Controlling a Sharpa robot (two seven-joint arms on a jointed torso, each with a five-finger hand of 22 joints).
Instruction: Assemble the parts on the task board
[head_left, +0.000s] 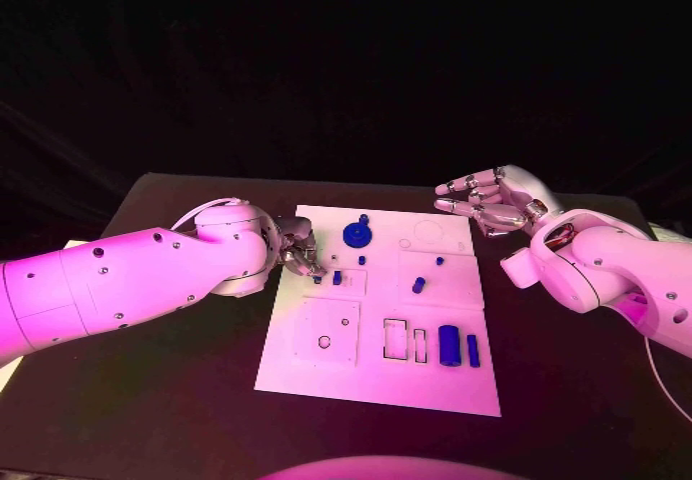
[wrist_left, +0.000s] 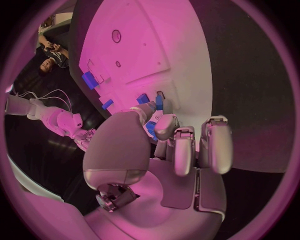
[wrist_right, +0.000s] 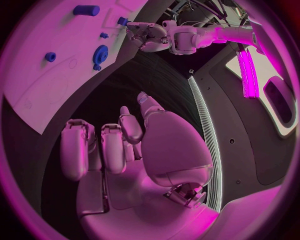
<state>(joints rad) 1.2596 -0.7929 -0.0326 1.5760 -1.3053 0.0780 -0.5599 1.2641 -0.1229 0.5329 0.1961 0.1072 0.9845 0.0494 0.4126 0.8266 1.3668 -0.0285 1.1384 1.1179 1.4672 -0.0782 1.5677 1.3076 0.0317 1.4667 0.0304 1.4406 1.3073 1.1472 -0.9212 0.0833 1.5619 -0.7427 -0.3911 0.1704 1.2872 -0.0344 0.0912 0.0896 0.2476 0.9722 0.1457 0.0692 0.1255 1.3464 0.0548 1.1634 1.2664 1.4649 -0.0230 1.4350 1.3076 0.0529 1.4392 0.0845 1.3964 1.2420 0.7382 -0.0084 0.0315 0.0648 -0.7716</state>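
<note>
Presently: task board (head_left: 378, 385), table centre. Blue parts: gear (head_left: 356, 235) at 12 o'clock, cylinder (head_left: 449, 345) at 4 o'clock, several recesses apparently unfilled. Left hand (head_left: 296, 250), 9 o'clock edge, fingers curled at a small blue piece (wrist_left: 159, 102); grip uncertain. Right hand (head_left: 488, 203), 1 o'clock, spread, empty. Assembly judged early.

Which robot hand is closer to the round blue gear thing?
The left hand. It sits at the task board's left edge, just beside the round blue gear. The right hand hovers off the board's far right corner, farther from it.
</note>
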